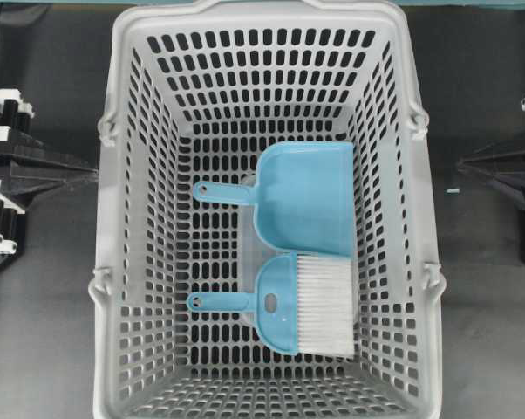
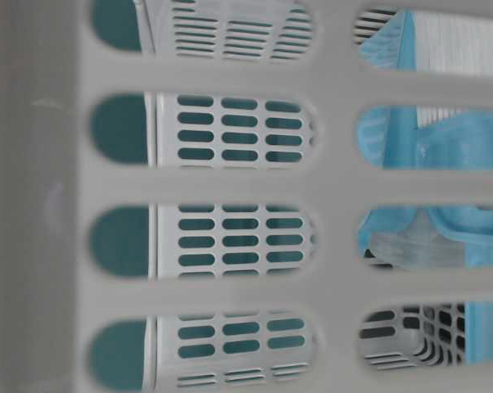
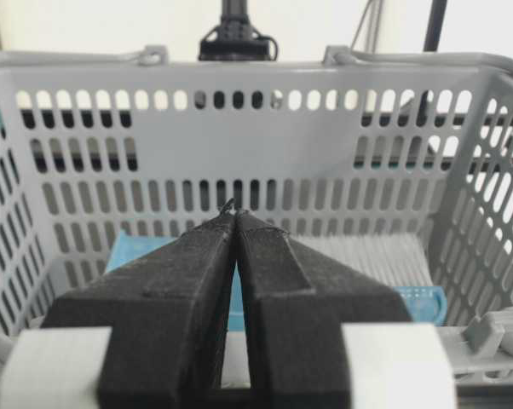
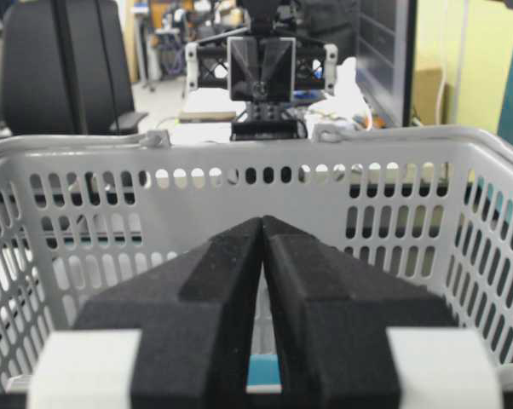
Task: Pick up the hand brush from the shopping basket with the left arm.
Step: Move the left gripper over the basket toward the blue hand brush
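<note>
Left hand [image 3: 237, 223] pads pressed together, empty, outside shopping basket [image 1: 114, 218]. Reach not begun. Next: spread pads, descend over hand brush [image 1: 280, 305] handle, lower centre of overhead frame.

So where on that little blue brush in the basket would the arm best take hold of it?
Probably the thin handle of the hand brush. It sits raised off the shopping basket floor and points toward the left gripper, with bare floor around it. The bristles sit close to the far wall and the dustpan lies just beside the head. Coming straight down from above, fingers either side of the handle, looks easiest.
</note>
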`<act>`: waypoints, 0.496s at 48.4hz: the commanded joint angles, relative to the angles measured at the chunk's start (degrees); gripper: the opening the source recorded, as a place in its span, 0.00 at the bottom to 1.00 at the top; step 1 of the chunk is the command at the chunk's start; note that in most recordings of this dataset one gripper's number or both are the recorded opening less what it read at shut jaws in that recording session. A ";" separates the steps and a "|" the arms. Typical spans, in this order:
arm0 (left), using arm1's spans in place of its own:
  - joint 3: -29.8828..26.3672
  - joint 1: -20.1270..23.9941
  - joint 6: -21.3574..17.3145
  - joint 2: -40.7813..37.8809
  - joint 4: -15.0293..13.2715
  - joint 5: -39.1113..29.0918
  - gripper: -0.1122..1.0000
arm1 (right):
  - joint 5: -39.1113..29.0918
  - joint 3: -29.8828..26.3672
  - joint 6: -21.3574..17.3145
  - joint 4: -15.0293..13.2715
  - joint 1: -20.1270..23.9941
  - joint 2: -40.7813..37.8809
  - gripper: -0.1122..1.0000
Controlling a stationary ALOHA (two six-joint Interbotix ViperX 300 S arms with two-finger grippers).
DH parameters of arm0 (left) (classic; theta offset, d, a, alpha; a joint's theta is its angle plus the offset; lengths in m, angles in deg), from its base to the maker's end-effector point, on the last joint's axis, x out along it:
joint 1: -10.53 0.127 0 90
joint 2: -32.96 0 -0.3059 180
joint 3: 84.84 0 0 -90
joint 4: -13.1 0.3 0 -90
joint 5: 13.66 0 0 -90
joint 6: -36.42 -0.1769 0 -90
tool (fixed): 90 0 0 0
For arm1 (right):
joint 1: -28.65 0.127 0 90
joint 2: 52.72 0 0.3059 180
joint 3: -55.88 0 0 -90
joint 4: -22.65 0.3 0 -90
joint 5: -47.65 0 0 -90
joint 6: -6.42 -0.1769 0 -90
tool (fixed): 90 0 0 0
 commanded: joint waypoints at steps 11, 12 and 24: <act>-15.03 -1.05 3.34 -5.27 2.37 -15.64 0.10 | -3.16 -1.14 -0.35 0.88 -0.35 -0.18 0.10; -16.17 -1.32 3.52 -5.98 2.46 -17.40 0.10 | -3.43 -1.14 -0.35 0.88 -0.35 -0.18 0.10; -32.17 -6.15 6.59 -17.84 2.37 -38.85 0.10 | -5.01 -1.49 -0.26 0.88 -0.35 0.62 0.10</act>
